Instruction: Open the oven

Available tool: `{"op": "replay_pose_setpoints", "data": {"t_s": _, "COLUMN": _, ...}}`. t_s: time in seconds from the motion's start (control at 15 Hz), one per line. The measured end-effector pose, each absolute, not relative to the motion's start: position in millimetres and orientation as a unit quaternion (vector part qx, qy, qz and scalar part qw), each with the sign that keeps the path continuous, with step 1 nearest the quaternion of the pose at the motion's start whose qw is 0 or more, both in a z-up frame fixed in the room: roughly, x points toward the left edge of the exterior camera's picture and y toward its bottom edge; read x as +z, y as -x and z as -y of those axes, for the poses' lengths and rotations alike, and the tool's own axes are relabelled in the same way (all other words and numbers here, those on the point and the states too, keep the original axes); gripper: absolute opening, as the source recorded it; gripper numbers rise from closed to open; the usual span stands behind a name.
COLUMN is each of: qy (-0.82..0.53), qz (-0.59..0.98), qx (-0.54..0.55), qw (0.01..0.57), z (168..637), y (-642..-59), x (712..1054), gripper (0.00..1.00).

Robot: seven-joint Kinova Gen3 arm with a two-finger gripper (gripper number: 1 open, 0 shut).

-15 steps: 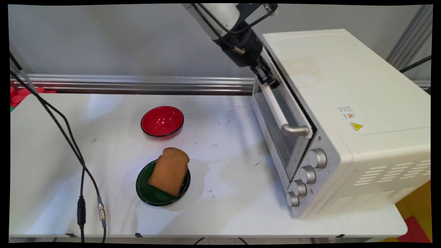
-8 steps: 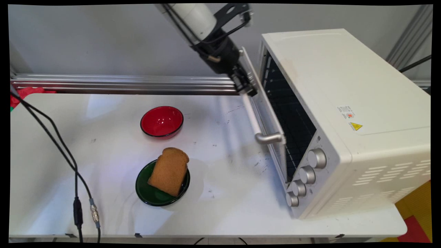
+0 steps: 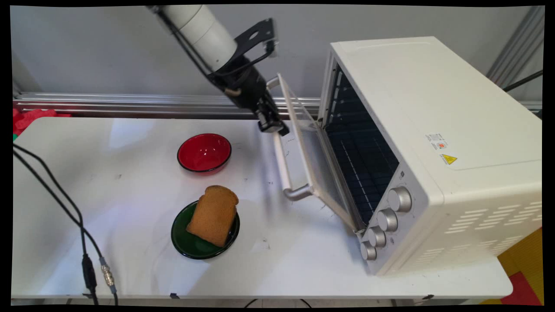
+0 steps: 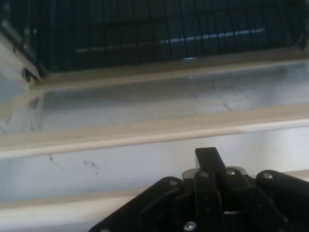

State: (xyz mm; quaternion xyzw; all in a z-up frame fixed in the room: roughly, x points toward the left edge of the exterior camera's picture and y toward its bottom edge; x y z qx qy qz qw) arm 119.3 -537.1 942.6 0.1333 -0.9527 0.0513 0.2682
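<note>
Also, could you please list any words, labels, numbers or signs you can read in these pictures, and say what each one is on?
No wording can be read in either view.
Yellow triangular warning sign: on top of the white toaster oven; a symbol only, its figure too small to make out.
Small white label with a red dot, beside that sign: print too small to read.
Four knobs on the oven's front: no readable markings.

One toaster oven (image 3: 433,151) with four knobs (image 3: 399,199), one red bowl (image 3: 204,152), one green plate (image 3: 190,245), one slice of toast (image 3: 213,214).
</note>
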Motion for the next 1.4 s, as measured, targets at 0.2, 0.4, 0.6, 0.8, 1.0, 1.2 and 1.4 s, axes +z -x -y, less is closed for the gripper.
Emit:
{"op": "replay_pose_setpoints", "data": {"t_s": 0.2, "qy": -0.140, "qz": 0.953, "qx": 0.050, "qw": 0.265, "z": 533, "y": -133, "x": 922, "gripper": 0.00}}
{"op": "replay_pose_setpoints", "data": {"t_s": 0.4, "qy": -0.144, "qz": 0.952, "qx": 0.047, "qw": 0.267, "z": 531, "y": -140, "x": 903, "gripper": 0.00}}
{"op": "replay_pose_setpoints", "data": {"t_s": 0.6, "qy": -0.147, "qz": 0.950, "qx": 0.042, "qw": 0.272, "z": 529, "y": -147, "x": 879, "gripper": 0.00}}
{"op": "replay_pose_setpoints", "data": {"t_s": 0.8, "qy": -0.147, "qz": 0.949, "qx": 0.038, "qw": 0.277, "z": 527, "y": -154, "x": 863, "gripper": 0.00}}
{"op": "replay_pose_setpoints", "data": {"t_s": 1.0, "qy": -0.144, "qz": 0.949, "qx": 0.033, "qw": 0.280, "z": 524, "y": -163, "x": 851, "gripper": 0.00}}
{"op": "replay_pose_setpoints", "data": {"t_s": 1.2, "qy": -0.140, "qz": 0.949, "qx": 0.028, "qw": 0.282, "z": 520, "y": -175, "x": 842, "gripper": 0.00}}
{"op": "replay_pose_setpoints", "data": {"t_s": 1.4, "qy": -0.138, "qz": 0.949, "qx": 0.023, "qw": 0.283, "z": 518, "y": -187, "x": 837, "gripper": 0.00}}
